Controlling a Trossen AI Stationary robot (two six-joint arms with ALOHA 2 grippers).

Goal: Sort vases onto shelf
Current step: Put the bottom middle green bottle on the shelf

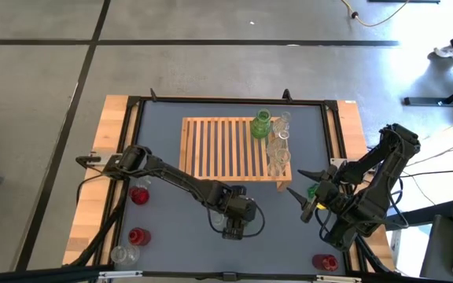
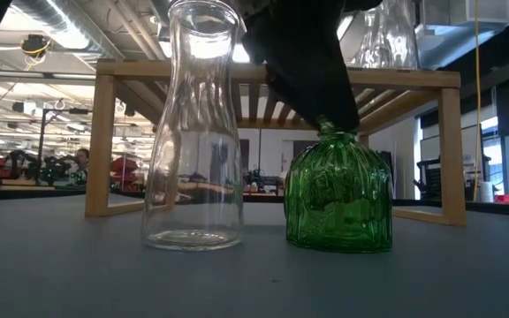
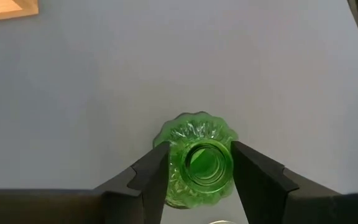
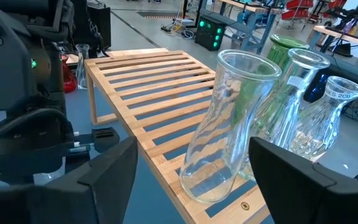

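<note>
We see a squat green ribbed vase (image 3: 194, 163) standing upright on the desk's blue-grey top (image 1: 163, 149), near the front edge and about midway along it, in front of the shelf (image 1: 220, 147). The left gripper (image 3: 196, 175) comes down on it from above, its two dark fingers (image 3: 146, 177) on either side of the vase's neck, but the jaws are not closed on this vase. In the low view the same vase (image 2: 338, 194) still rests on the desk, with a tall clear vase (image 2: 193, 132) standing just beside it, apart from it.

The shelf, a slatted rack of light wood, sits in the middle of the desk toward the far edge. Along its right end we see a green vase (image 1: 262, 124) at the far corner and a row of clear vases (image 1: 278, 149) running toward the near corner. The right wrist view shows the nearest of these clear vases (image 4: 225, 127) upright at the rack's edge.

The right gripper (image 1: 308, 196) hovers off the shelf's near right corner with its jaws wide apart. Something green shows close by it, but we cannot tell whether it is held.

Near the desk's left edge stand two red vases (image 1: 139, 195) (image 1: 138, 236), with a clear vase (image 1: 122, 254) at the front left corner. Another red vase (image 1: 325, 262) stands at the front right corner.
</note>
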